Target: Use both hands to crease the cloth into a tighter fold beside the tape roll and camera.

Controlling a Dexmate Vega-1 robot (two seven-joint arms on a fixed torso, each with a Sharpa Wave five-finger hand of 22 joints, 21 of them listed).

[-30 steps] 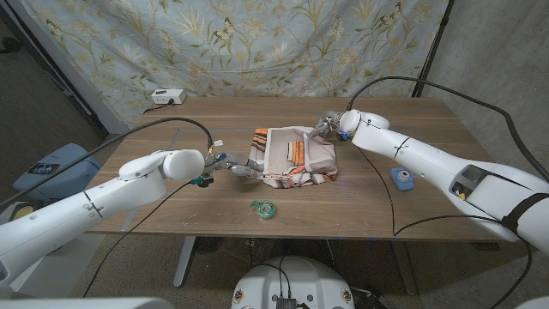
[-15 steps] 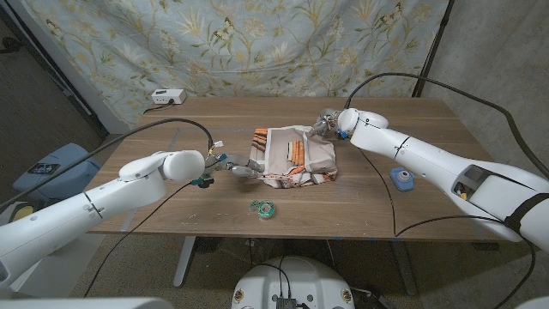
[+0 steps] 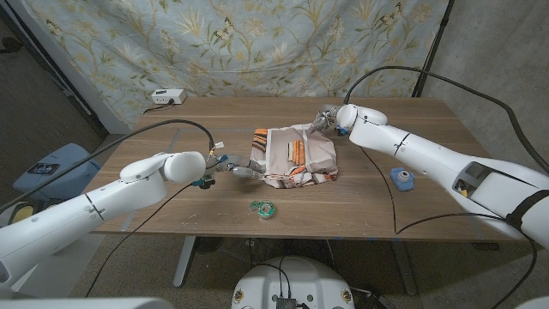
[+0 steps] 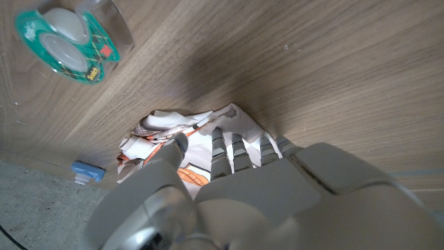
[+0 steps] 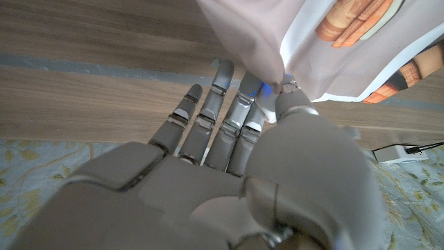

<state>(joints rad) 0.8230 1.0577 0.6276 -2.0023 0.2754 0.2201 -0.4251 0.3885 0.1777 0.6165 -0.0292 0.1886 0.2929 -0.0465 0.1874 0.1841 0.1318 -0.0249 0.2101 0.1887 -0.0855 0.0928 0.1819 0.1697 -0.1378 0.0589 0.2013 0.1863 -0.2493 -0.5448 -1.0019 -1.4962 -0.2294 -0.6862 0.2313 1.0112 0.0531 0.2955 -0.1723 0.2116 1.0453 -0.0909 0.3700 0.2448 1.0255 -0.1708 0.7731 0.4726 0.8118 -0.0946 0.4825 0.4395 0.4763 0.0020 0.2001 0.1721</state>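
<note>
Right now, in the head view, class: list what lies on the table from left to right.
White box → left hand → tape roll → cloth → right hand → blue object.

The cloth [image 3: 294, 156] is lying mid-bench [image 3: 171, 202], with the left hand [image 3: 240, 170] touching its left edge and the right hand [image 3: 323, 121] pinching its far right corner. The tape roll [image 3: 262, 207] is sitting nearer the front edge, the blue object [image 3: 401, 178] well to the right.
</note>
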